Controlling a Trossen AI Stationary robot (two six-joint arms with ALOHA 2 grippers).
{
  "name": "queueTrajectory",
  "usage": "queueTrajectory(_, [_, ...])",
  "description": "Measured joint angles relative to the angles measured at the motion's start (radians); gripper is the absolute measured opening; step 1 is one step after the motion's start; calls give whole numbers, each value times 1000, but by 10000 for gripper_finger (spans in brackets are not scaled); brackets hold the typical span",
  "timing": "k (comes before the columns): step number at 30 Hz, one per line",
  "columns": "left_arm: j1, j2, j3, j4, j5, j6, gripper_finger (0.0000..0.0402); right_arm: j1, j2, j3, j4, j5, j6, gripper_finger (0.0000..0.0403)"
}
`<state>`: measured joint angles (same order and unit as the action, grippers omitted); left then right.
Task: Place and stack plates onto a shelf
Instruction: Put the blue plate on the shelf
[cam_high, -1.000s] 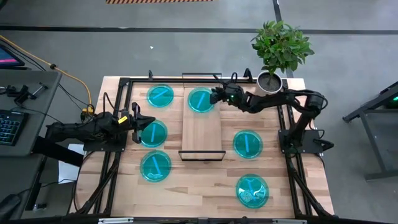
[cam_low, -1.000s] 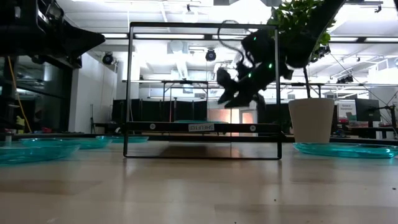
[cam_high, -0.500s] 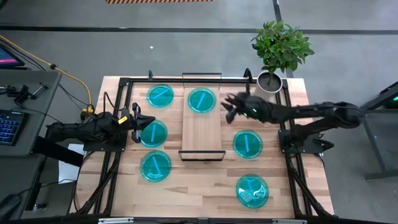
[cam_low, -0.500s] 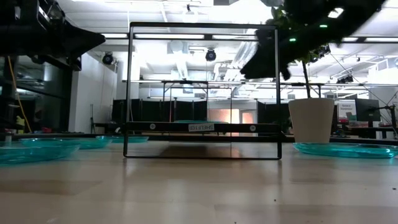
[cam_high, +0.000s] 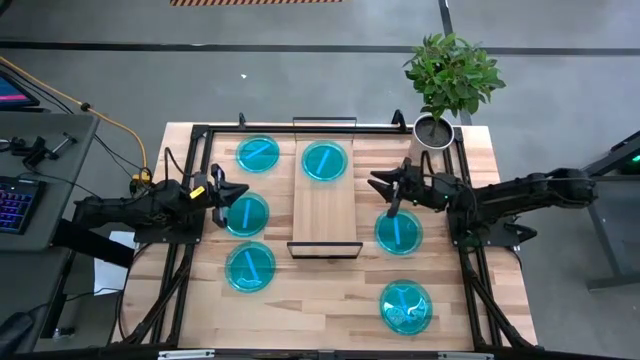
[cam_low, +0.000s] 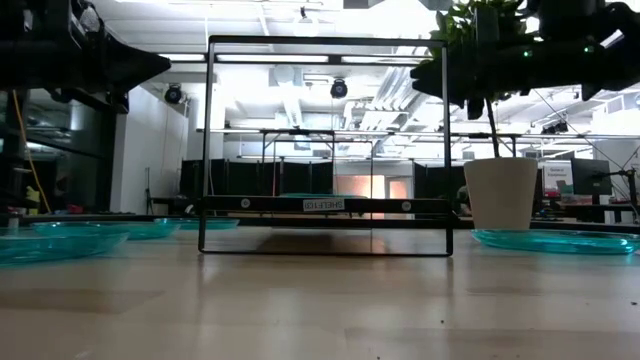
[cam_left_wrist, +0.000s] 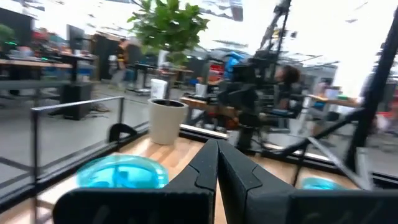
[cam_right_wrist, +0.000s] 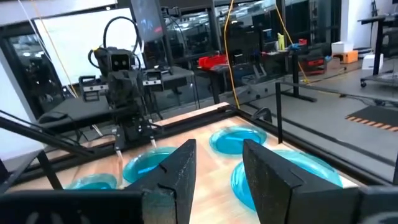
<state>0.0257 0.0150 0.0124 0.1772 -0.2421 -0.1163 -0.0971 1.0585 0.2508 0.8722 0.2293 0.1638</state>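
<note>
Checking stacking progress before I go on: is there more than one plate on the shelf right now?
No, the overhead view shows a single plate lying at the far end of the shelf, whose remaining board is bare.

Robotics lab in an open industrial hall

Grey concrete floor (cam_high: 560, 90) with taped lines surrounds the planked table (cam_high: 330, 310); a keyboard (cam_high: 15, 205) sits at a side desk; workbenches, metal frames and ceiling strip lights fill the background; a potted plant (cam_high: 450, 75) stands at a corner.
</note>
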Motion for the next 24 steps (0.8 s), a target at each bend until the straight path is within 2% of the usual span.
queueTrajectory(3, [0, 34, 0, 2, -83, 16, 1, 0, 0, 2, 1, 0, -32, 124])
queueTrajectory(7, [0, 150, 1, 2, -220, -56, 9, -2, 0, 2, 3, 0, -51, 124])
queueTrajectory(13, [0, 433, 83, -10, -360, -193, 65, -3, 0, 2, 8, 5, -71, 123])
queueTrajectory(16, [7, 599, 168, -104, -414, -260, 96, -3, 0, 2, 8, 5, -70, 123])
queueTrajectory(20, [76, 801, 316, -295, -423, -323, 124, -3, 0, 2, 8, 5, -68, 123])
queueTrajectory(24, [210, 966, 492, -517, -317, -312, 137, -3, 1, 2, 8, 6, -68, 123])
